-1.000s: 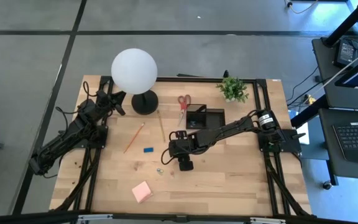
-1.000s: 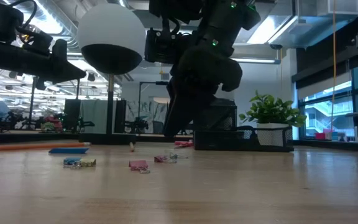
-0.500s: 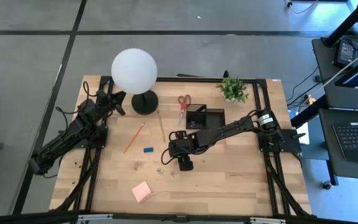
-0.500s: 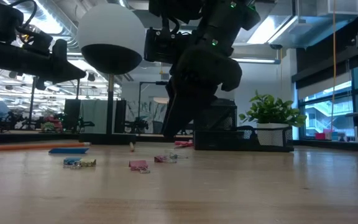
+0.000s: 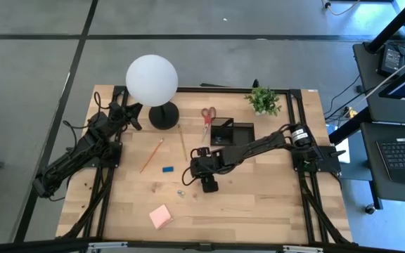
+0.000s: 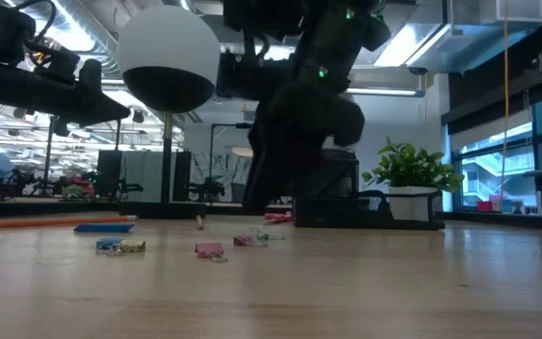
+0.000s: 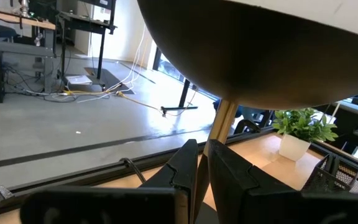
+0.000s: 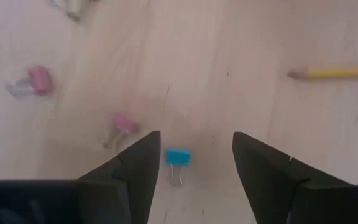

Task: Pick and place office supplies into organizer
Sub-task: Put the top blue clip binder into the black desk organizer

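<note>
My right gripper is open and slants down above the wooden table near its middle. A small blue clip lies on the table between its fingers, closer to one of them and touching neither. Two pink clips lie farther off. The red-handled scissors lie beside the black organizer. Two pencils, a blue eraser and a pink sticky-note pad lie flat on the table. My left gripper waits shut by the lamp base.
A white globe lamp stands at the far left and a small potted plant at the far right, behind the organizer. More clips lie near the eraser in the low view. Bare wood stretches along the near edge.
</note>
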